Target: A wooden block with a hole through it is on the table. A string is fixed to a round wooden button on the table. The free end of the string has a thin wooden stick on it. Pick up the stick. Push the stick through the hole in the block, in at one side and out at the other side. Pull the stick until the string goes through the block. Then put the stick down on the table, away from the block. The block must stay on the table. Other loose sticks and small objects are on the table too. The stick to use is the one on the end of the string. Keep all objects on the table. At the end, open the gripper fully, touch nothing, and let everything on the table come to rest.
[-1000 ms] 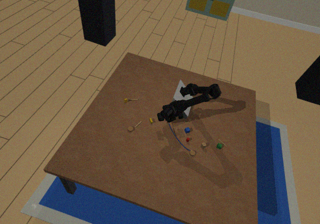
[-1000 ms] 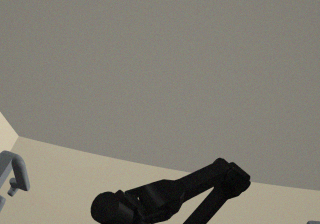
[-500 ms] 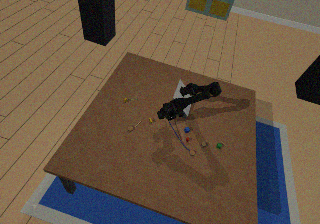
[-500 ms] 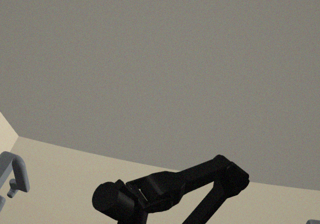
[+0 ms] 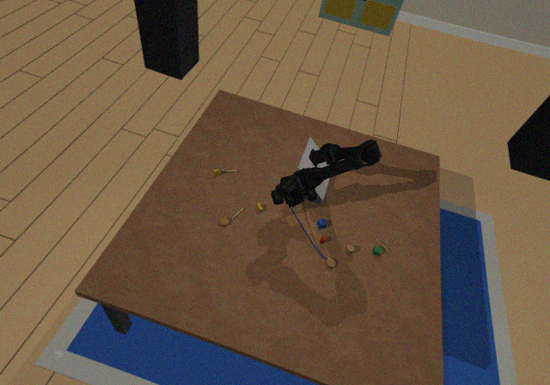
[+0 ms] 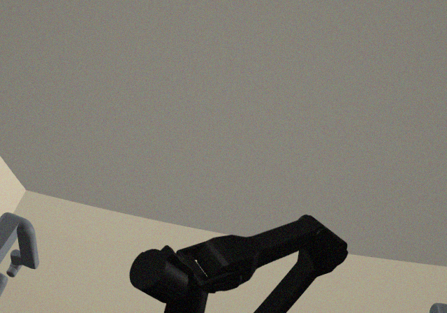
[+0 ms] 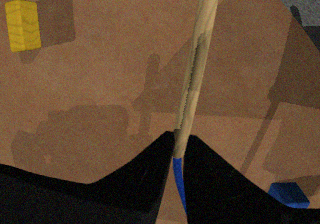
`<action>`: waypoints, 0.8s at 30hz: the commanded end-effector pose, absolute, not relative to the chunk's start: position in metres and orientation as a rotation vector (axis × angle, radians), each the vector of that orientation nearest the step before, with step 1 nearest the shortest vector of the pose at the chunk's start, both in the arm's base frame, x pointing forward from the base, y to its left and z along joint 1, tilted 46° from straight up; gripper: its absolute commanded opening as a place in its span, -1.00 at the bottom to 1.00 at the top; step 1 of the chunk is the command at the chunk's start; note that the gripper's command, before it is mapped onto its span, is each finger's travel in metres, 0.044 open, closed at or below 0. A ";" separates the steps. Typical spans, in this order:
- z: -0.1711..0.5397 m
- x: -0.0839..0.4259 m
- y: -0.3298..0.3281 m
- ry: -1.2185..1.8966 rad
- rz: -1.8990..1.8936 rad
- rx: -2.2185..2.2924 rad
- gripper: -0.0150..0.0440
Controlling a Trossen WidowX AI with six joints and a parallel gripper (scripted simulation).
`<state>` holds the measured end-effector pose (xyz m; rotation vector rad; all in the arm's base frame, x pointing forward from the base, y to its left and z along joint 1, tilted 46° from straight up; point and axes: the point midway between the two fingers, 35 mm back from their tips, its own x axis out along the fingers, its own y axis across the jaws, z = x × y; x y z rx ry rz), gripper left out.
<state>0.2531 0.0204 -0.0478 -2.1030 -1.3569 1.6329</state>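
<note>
My gripper is shut on the thin wooden stick at its string end. The stick points away from the fingertips, above the table, its far end free. The blue string leaves the stick between the fingers and runs nearly straight to the round wooden button on the table. The wooden block with the hole is the yellow one left of the gripper; its hole cannot be made out. In the exterior view only the dark arm shows, without fingertips or table objects.
A yellow block is left of the gripper; a blue block and red piece are near the string. A tan piece and green block lie right of the button. A wooden disc and yellow cube lie left, near loose sticks.
</note>
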 end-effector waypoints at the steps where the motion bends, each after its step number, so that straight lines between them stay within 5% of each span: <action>1: -0.047 0.255 0.021 -1.414 1.615 -2.132 -0.49; 24: -0.040 0.278 0.025 -2.415 1.093 -2.481 -0.49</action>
